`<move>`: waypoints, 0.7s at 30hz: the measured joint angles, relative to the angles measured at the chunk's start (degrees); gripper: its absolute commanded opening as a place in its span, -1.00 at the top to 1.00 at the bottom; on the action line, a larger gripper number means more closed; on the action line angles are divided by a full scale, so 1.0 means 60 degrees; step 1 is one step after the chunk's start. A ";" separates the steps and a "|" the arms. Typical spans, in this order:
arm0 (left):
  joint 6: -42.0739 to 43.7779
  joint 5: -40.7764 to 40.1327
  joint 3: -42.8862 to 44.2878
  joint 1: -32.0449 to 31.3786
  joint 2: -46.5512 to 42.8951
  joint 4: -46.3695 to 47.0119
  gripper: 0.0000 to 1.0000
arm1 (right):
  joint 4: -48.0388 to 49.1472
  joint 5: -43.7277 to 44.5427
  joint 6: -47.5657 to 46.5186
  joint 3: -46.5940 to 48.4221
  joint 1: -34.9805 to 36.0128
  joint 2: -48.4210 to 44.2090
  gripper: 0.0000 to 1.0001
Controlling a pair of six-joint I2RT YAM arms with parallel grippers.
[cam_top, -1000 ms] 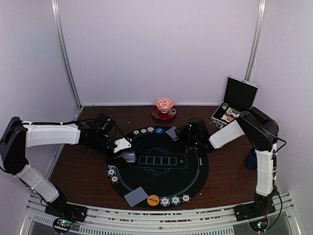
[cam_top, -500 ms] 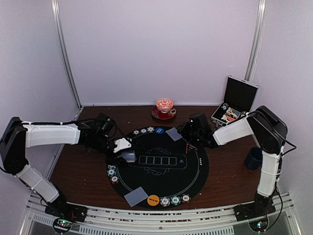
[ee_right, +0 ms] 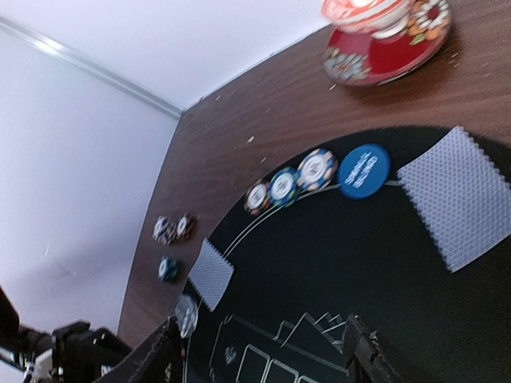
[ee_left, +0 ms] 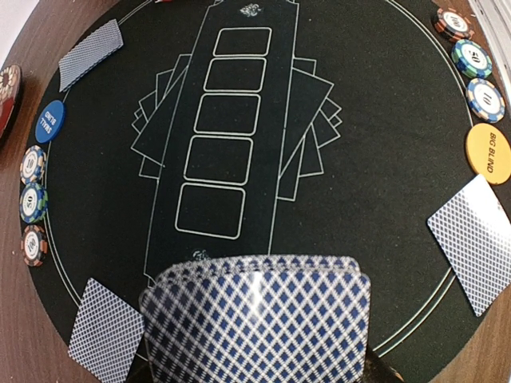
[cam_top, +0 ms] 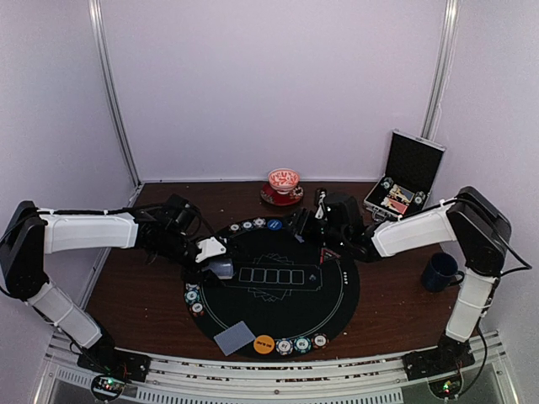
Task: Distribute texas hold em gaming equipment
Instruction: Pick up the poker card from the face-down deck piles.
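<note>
The fanned deck of grey-blue-backed playing cards (ee_left: 257,319) is clamped in the left end effector (cam_top: 216,257), at the left rim of the round black mat (cam_top: 333,295). The right end effector (ee_right: 262,339), fingers spread wide and empty, has swung further over the far rim than half a second ago, covering a dealt card (ee_right: 457,195) from above. The mat's printed middle gives room.

Left wrist: card deck (ee_left: 255,319) cut off by bottom edge. Right wrist: red cup (ee_right: 383,32) cropped at top; chips (ee_right: 283,185) blurred.
</note>
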 measured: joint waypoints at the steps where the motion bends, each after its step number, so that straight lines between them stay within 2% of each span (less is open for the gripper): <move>1: 0.0004 -0.0004 0.0000 0.0000 -0.0007 0.0000 -0.10 | 0.0186 -0.0310 -0.0087 -0.0073 0.0149 0.0029 -0.40; 10: 0.0004 0.0000 -0.0036 0.0000 -0.0379 0.0000 -0.11 | 0.1253 -0.2885 -0.0331 0.0193 0.1162 0.1086 -0.43; 21: 0.0004 0.0004 -0.0055 0.0000 -0.0412 0.0000 -0.11 | 0.1479 -0.3916 -0.0408 0.1249 0.1971 0.1690 -0.45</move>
